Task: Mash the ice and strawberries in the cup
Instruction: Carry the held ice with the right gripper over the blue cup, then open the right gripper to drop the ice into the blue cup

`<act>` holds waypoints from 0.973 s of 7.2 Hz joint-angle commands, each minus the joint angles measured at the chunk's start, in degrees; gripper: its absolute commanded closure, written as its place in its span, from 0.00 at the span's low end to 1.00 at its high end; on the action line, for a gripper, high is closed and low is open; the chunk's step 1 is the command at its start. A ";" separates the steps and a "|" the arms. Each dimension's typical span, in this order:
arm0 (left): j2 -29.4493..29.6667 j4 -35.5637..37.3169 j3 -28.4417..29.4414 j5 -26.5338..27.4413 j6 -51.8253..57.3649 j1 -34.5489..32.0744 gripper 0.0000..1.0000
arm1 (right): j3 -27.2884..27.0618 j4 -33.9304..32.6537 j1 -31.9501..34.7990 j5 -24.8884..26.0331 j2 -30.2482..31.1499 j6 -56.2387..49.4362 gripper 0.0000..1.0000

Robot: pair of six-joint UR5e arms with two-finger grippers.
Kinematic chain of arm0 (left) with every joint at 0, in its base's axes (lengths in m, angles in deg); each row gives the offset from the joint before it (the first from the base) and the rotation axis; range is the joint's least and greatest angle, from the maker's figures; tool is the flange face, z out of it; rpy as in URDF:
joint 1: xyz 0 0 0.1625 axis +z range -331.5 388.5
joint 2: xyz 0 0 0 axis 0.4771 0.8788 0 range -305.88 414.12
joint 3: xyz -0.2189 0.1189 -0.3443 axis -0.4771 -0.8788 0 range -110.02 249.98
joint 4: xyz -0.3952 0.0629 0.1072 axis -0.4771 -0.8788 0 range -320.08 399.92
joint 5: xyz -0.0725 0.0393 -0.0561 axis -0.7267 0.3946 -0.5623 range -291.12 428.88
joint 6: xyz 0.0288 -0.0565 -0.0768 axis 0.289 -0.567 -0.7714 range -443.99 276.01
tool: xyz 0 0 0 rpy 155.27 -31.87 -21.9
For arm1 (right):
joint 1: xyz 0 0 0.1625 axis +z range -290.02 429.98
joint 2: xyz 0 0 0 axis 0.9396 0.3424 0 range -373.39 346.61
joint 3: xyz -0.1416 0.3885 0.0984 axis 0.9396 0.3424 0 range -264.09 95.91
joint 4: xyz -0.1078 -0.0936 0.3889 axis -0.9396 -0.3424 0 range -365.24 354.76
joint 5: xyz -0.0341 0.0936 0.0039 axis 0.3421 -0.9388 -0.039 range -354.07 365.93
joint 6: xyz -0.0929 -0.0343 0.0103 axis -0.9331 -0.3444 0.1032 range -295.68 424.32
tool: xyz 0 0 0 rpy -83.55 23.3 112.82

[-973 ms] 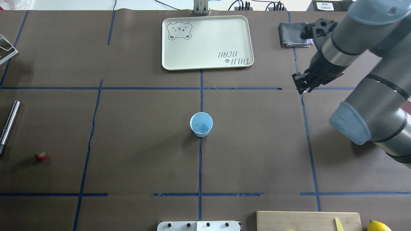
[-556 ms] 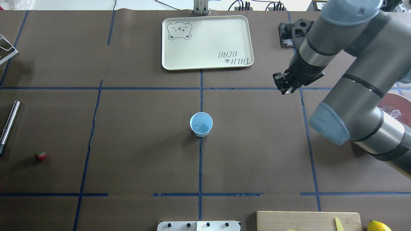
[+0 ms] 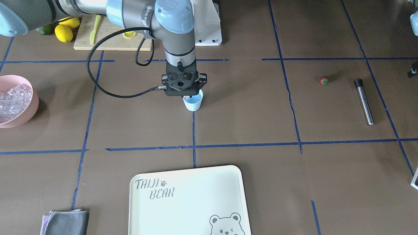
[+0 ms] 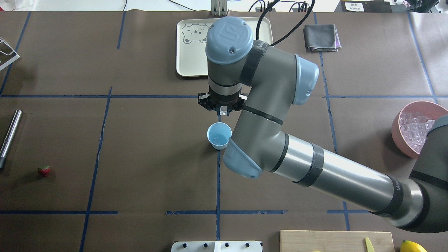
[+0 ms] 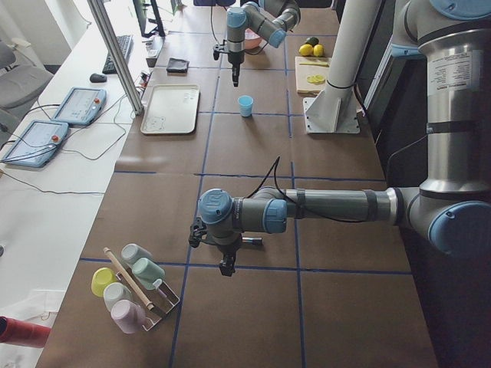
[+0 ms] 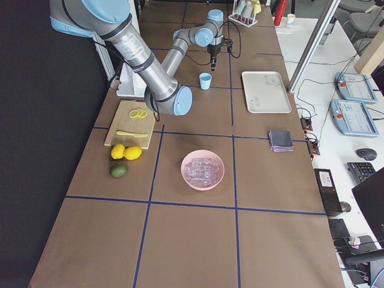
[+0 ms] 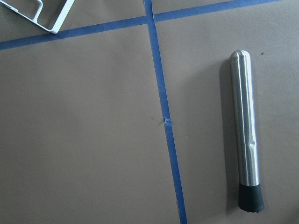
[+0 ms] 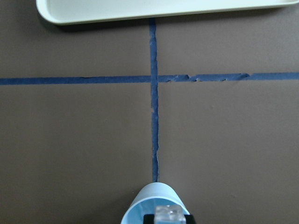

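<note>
Overhead exterior view: the right gripper [image 4: 223, 112] hangs over the table centre with its fingers clamped on one clear ice cube [image 8: 169, 214]. The cup [image 4: 219, 134] stands upright on the central blue tape line [image 4: 218, 182], below the gripper and not touching it. The right wrist view places the cube over the cup's mouth. A faint pale shape lies in the cup's bottom (too indistinct to identify). Brown table cover shows on every side of the cup. The cream tray [image 4: 190, 66] toward the far edge is well apart from it. The right arm crosses just beside the cup's right rim in this view. The strawberry [image 4: 44, 170] lies near the table's left edge, well apart from the cup, with a steel rod [image 4: 10, 134] closer to that edge. A pink bowl [image 4: 397, 134] holding a heap of ice [image 4: 416, 127] sits at the right edge, partly behind the arm. A grey cloth [image 4: 321, 36] lies toward the far right corner and a cutting board [image 4: 332, 241] at the near edge. The left gripper [image 5: 225, 267] shows only in the left side view, above the table, and whether it is parted or closed cannot be told.
</note>
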 commanded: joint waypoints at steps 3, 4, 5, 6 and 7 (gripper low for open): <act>0.00 0.00 0.16 0.06 0.02 0.02 0.00 | 1.45 1.08 -4.83 3.59 1.12 2.12 1.00; 0.00 0.00 0.16 -0.02 0.02 -0.06 0.00 | 1.45 1.08 -5.10 3.59 1.56 2.12 1.00; 0.00 0.00 0.16 -0.02 -0.07 0.02 0.00 | 1.37 1.08 -5.27 3.59 1.73 2.12 1.00; 0.00 0.00 0.24 0.06 0.02 0.02 0.00 | 1.36 1.25 -5.19 3.50 2.00 1.25 0.96; 0.00 0.00 0.24 0.06 0.02 0.02 0.00 | 1.10 1.34 -5.28 3.59 2.09 2.03 0.16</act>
